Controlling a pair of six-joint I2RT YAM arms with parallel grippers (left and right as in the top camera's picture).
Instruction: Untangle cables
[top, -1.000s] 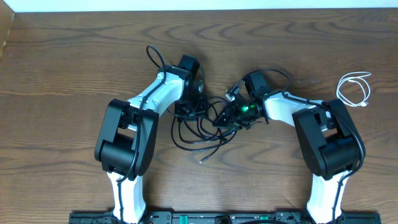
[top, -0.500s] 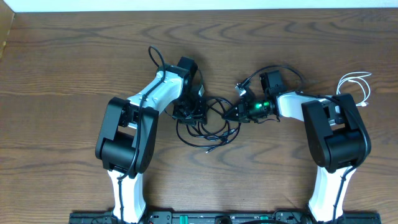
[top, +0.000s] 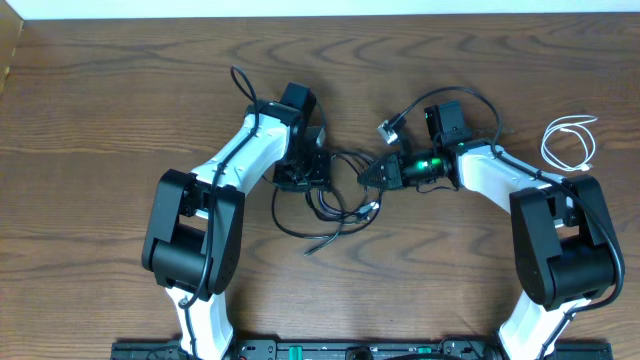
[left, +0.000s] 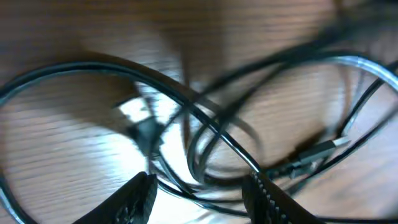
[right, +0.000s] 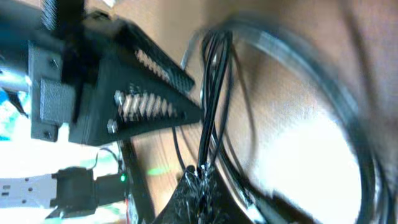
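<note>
The right gripper clamps strands of the black cable; the left gripper hangs released above its loops. The white cable lies coiled well apart.

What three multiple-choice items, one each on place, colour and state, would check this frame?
1. Where does the white cable lie in the overhead view?
A. far left
B. dead centre
C. far right, by itself

2. What colour is the tangled cable in the middle?
A. black
B. white
C. red

3. How do the fingers of the left tool stand?
A. pressed together
B. apart
C. out of view

Key:
1 C: its small loop sits alone near the right edge.
2 A: every loop in the tangle is black.
3 B: the left wrist view shows a wide gap between the two fingers.
</note>
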